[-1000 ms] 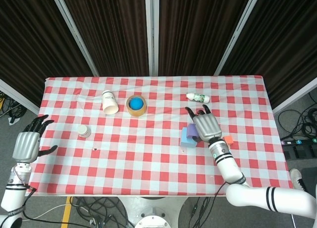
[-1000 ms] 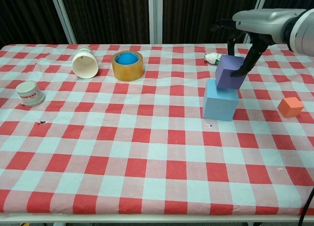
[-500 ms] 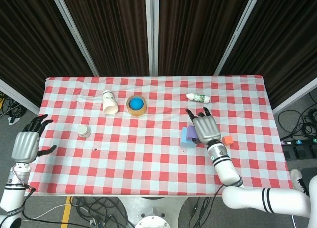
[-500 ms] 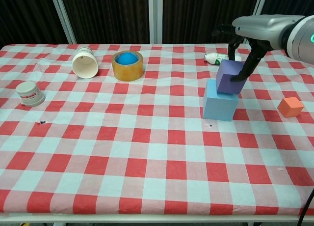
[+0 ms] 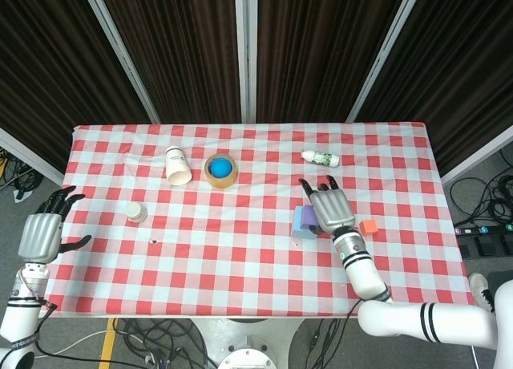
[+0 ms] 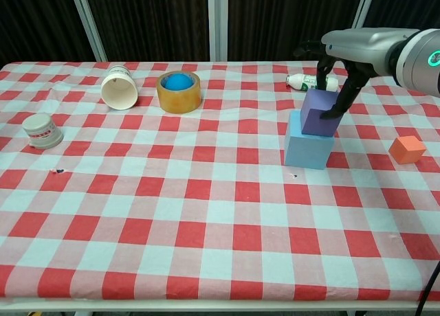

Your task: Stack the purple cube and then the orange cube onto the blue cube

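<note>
Since a second earlier, the right hand (image 6: 335, 89) had lowered the purple cube (image 6: 317, 113), still gripped, onto the blue cube (image 6: 307, 144). Next: release, then fetch the orange cube (image 6: 407, 150); left hand (image 5: 42, 234) open.

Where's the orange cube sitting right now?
The orange cube lies on the tablecloth at the right side of the chest view, right of the blue cube and apart from it, untouched.
</note>
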{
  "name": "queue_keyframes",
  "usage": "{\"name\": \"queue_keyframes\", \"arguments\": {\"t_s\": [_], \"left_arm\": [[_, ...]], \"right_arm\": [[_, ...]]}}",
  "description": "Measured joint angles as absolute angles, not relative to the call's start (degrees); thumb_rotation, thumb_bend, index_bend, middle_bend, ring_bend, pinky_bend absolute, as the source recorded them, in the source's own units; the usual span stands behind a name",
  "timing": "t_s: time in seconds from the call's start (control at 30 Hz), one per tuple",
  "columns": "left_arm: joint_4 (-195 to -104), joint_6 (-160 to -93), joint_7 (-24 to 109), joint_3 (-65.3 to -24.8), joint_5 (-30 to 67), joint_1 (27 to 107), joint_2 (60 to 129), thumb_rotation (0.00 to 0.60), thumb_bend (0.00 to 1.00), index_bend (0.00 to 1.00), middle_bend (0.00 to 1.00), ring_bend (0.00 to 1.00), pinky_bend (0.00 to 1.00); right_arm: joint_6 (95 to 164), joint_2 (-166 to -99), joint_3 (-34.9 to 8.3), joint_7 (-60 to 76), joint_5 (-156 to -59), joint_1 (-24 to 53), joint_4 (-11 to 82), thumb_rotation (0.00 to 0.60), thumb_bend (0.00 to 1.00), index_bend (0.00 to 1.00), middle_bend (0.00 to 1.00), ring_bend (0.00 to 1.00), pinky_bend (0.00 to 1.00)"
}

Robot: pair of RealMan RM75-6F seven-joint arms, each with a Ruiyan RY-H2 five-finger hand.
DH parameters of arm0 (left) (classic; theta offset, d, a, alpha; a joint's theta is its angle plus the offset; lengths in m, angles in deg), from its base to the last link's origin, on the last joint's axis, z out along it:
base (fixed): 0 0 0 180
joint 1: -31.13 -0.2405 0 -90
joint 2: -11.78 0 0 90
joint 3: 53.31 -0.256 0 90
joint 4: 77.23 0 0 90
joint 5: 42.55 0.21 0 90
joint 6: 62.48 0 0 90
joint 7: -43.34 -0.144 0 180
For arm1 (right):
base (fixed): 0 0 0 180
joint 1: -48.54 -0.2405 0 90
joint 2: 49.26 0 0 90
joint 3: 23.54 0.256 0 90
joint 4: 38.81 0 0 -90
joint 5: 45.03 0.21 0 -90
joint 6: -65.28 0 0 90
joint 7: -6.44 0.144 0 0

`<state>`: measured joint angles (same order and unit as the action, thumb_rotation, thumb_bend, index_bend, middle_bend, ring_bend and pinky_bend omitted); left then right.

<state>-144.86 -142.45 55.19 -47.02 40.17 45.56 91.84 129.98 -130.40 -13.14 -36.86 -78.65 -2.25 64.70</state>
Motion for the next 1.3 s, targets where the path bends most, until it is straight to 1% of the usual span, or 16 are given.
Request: {"name": "queue_keyframes", "arguments": {"t_s": [0.13, 0.3, 0.47, 0.6, 0.7, 0.77, 0.83, 0.93, 1.17, 1.3], "left_arm": [[-144.76, -142.43, 55.25, -47.07, 40.24, 45.57, 91.89, 0.600, 0.11, 0.28, 0.24, 0.16, 0.29], [-144.65, -142.47, 55.31, -47.07, 40.27, 45.57, 91.95, 0.600, 0.11, 0.28, 0.24, 0.16, 0.29], [-144.69, -142.58, 55.20, -47.06, 40.37, 45.59, 91.97, 0.600, 0.11, 0.28, 0.24, 0.16, 0.29], [-144.69, -142.52, 55.36, -47.05, 40.30, 45.57, 91.94, 0.600, 0.11, 0.28, 0.24, 0.16, 0.29], [-144.60, -142.36, 55.42, -47.21, 40.46, 45.62, 92.00, 0.600, 0.11, 0.28, 0.24, 0.16, 0.29], [-144.60, -142.42, 55.36, -47.24, 40.55, 45.64, 92.03, 0.600, 0.11, 0.28, 0.24, 0.16, 0.29], [-144.62, -142.62, 55.31, -47.15, 40.53, 45.61, 92.04, 0.600, 0.11, 0.28, 0.24, 0.16, 0.29], [-144.57, -142.60, 55.24, -47.12, 40.44, 45.58, 92.07, 0.600, 0.11, 0.28, 0.24, 0.16, 0.29], [-144.13, -142.20, 55.18, -47.29, 40.44, 45.68, 92.32, 0.600, 0.11, 0.28, 0.24, 0.16, 0.29], [-143.96, -142.13, 55.15, -47.35, 40.49, 45.72, 92.42, 0.600, 0.11, 0.28, 0.24, 0.16, 0.29]], "right_arm": [[129.89, -130.42, -13.15, -35.71, -79.51, -2.12, 64.40, 0.600, 0.10, 0.03, 0.34, 0.16, 0.00], [130.04, -130.10, -13.20, -34.10, -81.05, -1.61, 64.19, 0.600, 0.08, 0.03, 0.30, 0.13, 0.00], [130.45, -128.48, -13.37, -33.22, -82.28, -0.91, 65.73, 0.600, 0.07, 0.03, 0.30, 0.13, 0.00], [133.01, -125.68, -14.03, -33.01, -83.96, 0.71, 67.68, 0.600, 0.08, 0.03, 0.32, 0.13, 0.00], [134.41, -122.96, -15.67, -33.20, -84.57, 2.53, 68.37, 0.600, 0.08, 0.03, 0.33, 0.13, 0.00], [134.00, -121.96, -17.37, -33.29, -85.02, 3.38, 67.67, 0.600, 0.08, 0.03, 0.34, 0.13, 0.00], [132.56, -121.58, -18.54, -32.86, -86.32, 3.79, 65.98, 0.600, 0.08, 0.03, 0.34, 0.13, 0.00], [128.97, -121.15, -20.83, -31.14, -91.41, 4.23, 61.27, 0.600, 0.08, 0.03, 0.34, 0.12, 0.00], [118.58, -120.84, -26.17, -21.34, -108.73, 5.08, 45.80, 0.600, 0.08, 0.03, 0.37, 0.12, 0.00], [113.94, -120.76, -28.30, -18.19, -112.40, 5.52, 41.22, 0.600, 0.08, 0.03, 0.38, 0.12, 0.00]]}}
